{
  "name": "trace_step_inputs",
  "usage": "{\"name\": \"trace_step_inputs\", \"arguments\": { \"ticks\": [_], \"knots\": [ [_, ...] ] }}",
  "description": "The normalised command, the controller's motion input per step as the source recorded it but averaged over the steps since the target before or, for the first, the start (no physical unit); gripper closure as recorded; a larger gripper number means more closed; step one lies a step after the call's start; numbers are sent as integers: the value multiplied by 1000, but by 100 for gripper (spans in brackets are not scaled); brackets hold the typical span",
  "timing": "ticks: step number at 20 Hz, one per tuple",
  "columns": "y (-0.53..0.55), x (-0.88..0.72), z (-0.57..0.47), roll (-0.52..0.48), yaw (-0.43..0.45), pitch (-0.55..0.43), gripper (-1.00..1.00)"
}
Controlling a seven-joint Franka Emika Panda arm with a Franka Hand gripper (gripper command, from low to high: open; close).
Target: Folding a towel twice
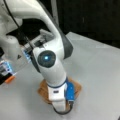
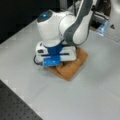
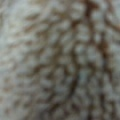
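Pressing gripper (image 2: 63,63) low onto compactly folded towel (image 2: 71,68) on desk (image 2: 100,82), finger state impossible to tell; worth keeping pressure even, avoiding layer shift.

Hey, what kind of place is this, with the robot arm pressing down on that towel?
Probably a robotics lab bench. A grey table holds only the towel, a black perforated board edges it, and more equipment stands behind. The gripper itself is visible.

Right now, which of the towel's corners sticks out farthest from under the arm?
In a front view, the towel shows its corner toward the view's bottom most fully; the arm covers the rest. The tool itself is visible, pressed low over the cloth.
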Motion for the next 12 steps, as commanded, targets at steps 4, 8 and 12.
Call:
{"name": "trace_step_inputs", "arguments": {
  "ticks": [4, 8, 12],
  "knots": [
    [-3, -118, -32, 92, -163, 3, -100],
    [-36, -138, 27, 41, -140, 34, -100],
    [-74, -143, 120, -65, -80, 96, -100]
  ]
}}
